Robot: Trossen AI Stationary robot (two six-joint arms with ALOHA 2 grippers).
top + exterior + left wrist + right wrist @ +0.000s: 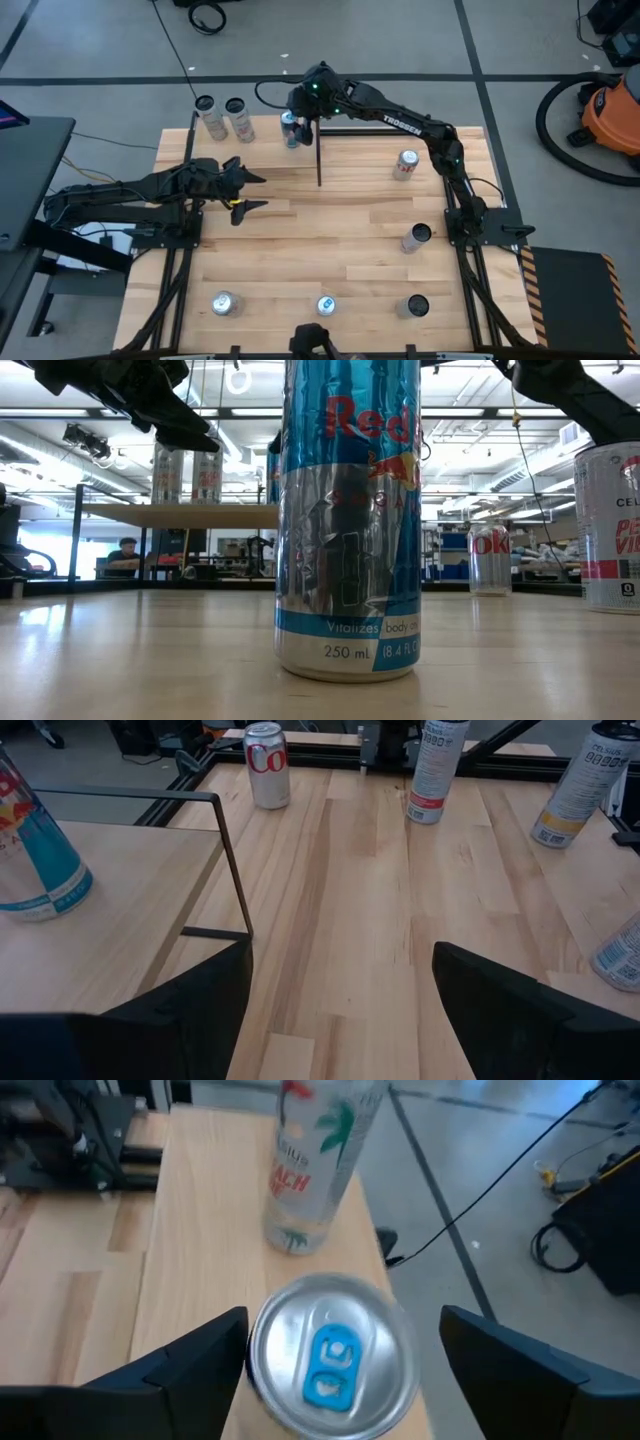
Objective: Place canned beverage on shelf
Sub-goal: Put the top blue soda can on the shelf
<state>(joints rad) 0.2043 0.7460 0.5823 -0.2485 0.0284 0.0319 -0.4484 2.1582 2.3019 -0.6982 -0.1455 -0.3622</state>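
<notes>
right arm: stretched to far centre, right gripper point(293, 128) jaws parted. left arm: waiting at left, left gripper point(250, 192) jaws parted.

can point(291, 129): blue-and-silver Red Bull, upright on the shelf, blue tab up
shelf point(262, 150): pale wood, black-rod edged, table's far side

Open-plan lab, person point(124, 552) at desk, vacuum point(608, 112)
</notes>
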